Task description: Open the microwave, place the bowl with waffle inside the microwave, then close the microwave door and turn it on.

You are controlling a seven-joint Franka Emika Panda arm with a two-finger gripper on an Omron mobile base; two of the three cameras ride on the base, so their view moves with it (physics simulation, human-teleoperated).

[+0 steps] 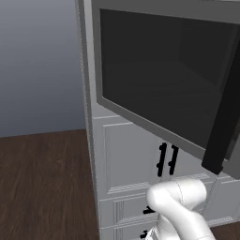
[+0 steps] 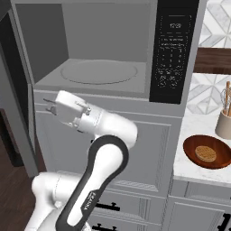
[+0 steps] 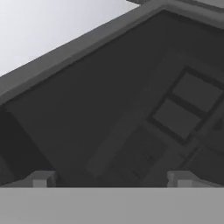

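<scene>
dark wood floor [image 1: 42, 187] | white counter [image 2: 198, 131]: bowl with waffle [image 2: 207, 152] | microwave door [image 1: 164, 75] open | tool [image 3: 111, 178] seemingly parted, empty

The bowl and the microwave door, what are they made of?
The bowl looks like polished wood: reddish brown with a soft sheen. The microwave door seems to be dark glass in a matte grey frame, metal or plastic; the window faintly shows cabinets through or in it.

Glossy white rounded arm [image 2: 90, 180] links rise at the lower left of the right base view — a dark band wraps one link, with small lettering — boxy white hand
</scene>
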